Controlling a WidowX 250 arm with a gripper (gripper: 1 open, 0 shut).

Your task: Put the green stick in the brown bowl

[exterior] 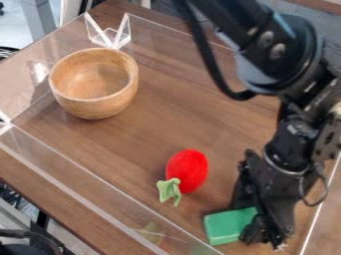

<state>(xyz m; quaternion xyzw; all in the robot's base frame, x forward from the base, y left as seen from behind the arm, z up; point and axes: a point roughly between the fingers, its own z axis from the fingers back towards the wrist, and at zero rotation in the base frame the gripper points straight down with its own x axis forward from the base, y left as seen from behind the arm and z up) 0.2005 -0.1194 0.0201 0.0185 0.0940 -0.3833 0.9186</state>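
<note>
The green stick (224, 227) is at the front right of the wooden table, slightly tilted, its right end hidden between the black fingers. My gripper (264, 227) reaches down from the dark arm at the right and is shut on that end of the stick. Whether the stick is off the surface I cannot tell. The brown bowl (94, 82) stands upright at the back left, holding nothing, far from the gripper.
A red strawberry toy (189, 169) with a pale green stem lies just left of the stick, between it and the bowl. A clear plastic wall (80, 184) rims the table. A clear folded piece (110, 30) stands at the back edge.
</note>
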